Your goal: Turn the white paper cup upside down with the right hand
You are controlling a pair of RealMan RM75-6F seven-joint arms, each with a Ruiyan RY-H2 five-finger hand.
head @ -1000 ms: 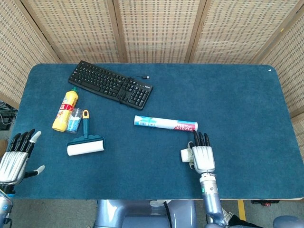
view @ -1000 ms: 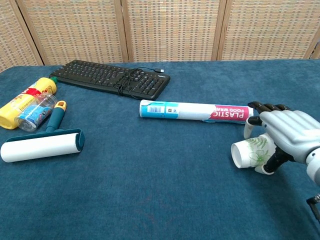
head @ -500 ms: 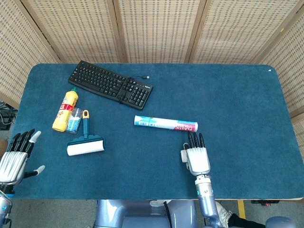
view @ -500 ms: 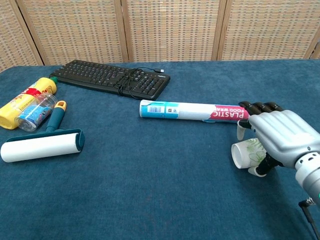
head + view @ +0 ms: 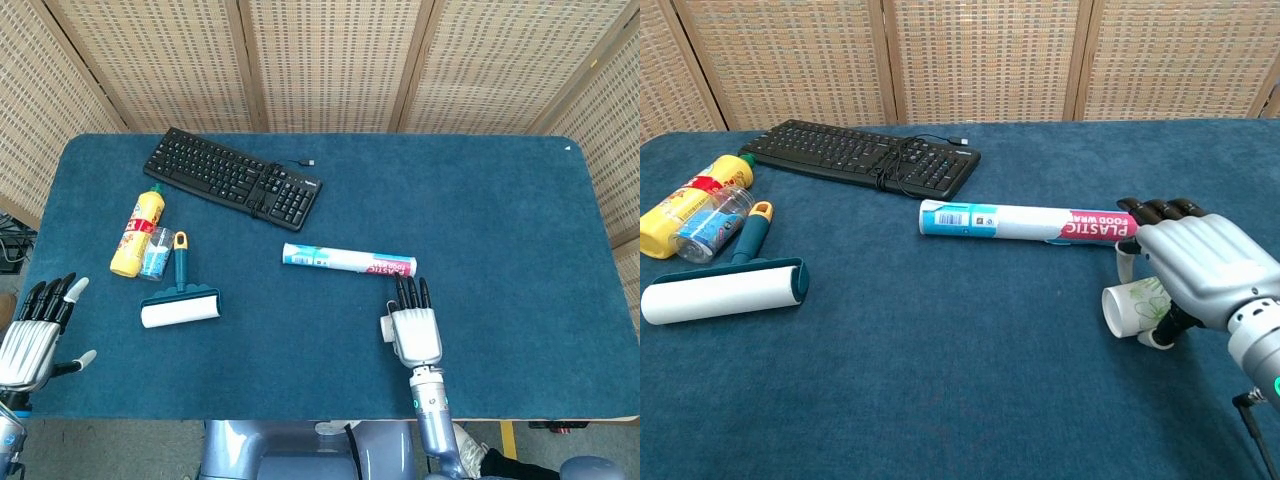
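The white paper cup (image 5: 1132,306) with a green leaf print lies on its side on the blue table, its mouth facing left. My right hand (image 5: 1200,270) lies over the cup's right part, fingers stretched out towards the food-wrap box and thumb down beside the cup. In the head view only a sliver of the cup (image 5: 386,327) shows at the left edge of the right hand (image 5: 415,330). My left hand (image 5: 35,335) hovers open at the table's near left corner, holding nothing.
A plastic food-wrap box (image 5: 1028,222) lies just beyond the right hand's fingertips. A black keyboard (image 5: 232,178) sits at the back left. A yellow bottle (image 5: 138,230), a small clear bottle (image 5: 157,253) and a teal lint roller (image 5: 180,305) lie at the left.
The right hand has shifted left and settled further over the cup, covering more of it. The cup still lies on its side. The left hand has barely moved.
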